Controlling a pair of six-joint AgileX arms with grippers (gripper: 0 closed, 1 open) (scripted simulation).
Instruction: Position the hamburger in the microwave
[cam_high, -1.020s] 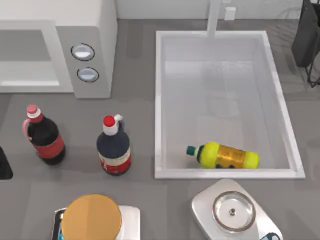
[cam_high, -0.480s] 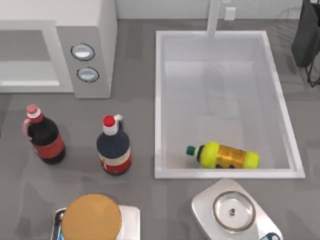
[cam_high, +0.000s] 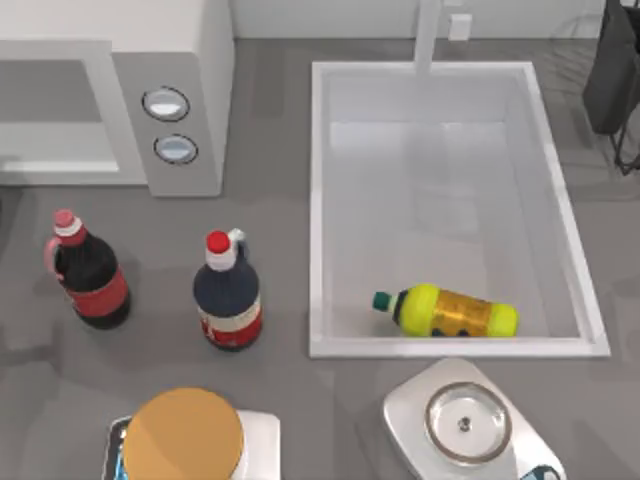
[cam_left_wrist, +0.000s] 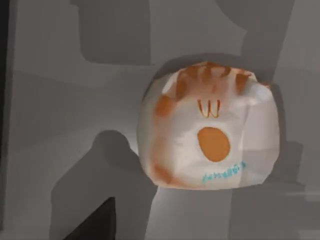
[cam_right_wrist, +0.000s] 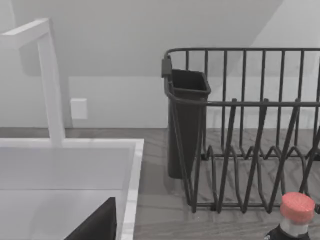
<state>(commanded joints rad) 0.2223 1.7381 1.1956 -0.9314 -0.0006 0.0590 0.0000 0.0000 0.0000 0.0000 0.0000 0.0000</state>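
The left arm has slipped off the left edge of the top view: a second ago a dark sliver of it sat at that edge, just below the red-labelled cola bottle (cam_high: 88, 272), and now that patch of grey tabletop (cam_high: 280, 180) is bare. The left wrist view looks down on the hamburger (cam_left_wrist: 210, 135), a pale bun with orange-brown patches lying on the tabletop, untouched. A dark part of the left gripper (cam_left_wrist: 95, 225) juts in well apart from it, and whether that gripper is spread or pressed together cannot be told. Nothing else has shifted: the second dark bottle (cam_high: 228, 295), the yellow bottle (cam_high: 455, 312) on its side in the sink (cam_high: 318, 200) and the big tan-orange disc (cam_high: 183, 438) lie as they did. The microwave (cam_high: 190, 60) stands at the top view's upper left, its pale cavity without the bun. The move reads as an approach; grasp and carry are yet to come. The right gripper (cam_right_wrist: 97, 222) is parked by the dish rack (cam_right_wrist: 250, 125), its state equally unclear.
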